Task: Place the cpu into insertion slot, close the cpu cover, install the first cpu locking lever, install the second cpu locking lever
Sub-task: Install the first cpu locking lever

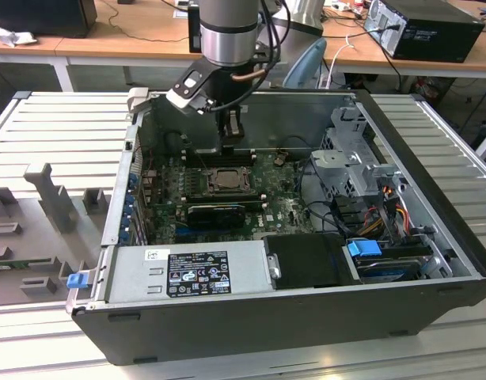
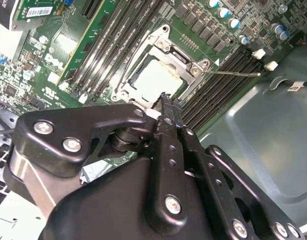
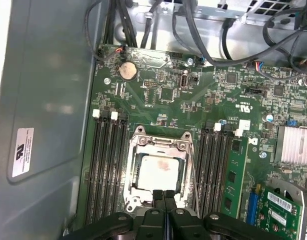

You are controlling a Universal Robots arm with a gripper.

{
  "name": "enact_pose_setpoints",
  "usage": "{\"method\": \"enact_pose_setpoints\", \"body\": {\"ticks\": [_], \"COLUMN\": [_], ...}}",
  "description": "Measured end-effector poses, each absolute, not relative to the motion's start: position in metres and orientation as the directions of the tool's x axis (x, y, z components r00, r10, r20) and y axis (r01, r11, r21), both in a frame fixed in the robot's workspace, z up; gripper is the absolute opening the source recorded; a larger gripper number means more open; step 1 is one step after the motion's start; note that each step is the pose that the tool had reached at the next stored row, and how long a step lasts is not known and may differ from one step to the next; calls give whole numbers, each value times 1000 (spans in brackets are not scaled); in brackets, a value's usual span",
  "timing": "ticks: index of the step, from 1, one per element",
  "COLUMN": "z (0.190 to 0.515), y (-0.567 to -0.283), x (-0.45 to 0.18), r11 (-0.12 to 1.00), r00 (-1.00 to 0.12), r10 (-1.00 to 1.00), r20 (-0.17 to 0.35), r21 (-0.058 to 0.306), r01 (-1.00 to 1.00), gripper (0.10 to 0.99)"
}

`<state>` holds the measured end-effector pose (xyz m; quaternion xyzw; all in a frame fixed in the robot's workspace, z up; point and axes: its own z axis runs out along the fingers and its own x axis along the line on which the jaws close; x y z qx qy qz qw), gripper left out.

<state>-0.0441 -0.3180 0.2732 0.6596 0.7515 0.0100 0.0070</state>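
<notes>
Gripper pinched closed and empty near the cover edge: cpu seated, cover down, one lever sticking out (looks unlatched), so levers left, I'd judge.

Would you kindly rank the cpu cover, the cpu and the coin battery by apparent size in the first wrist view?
1. cpu cover
2. cpu, inside its window
3. coin battery, clearly smallest
</notes>
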Motion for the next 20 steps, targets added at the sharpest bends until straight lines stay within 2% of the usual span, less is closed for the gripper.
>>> {"method": "enact_pose_setpoints", "body": {"ticks": [20], "z": [273], "y": [-318], "x": [-44], "r11": [277], "r00": [-277], "r10": [961], "r20": [3], "r21": [24], "r01": [961], "gripper": [106]}}
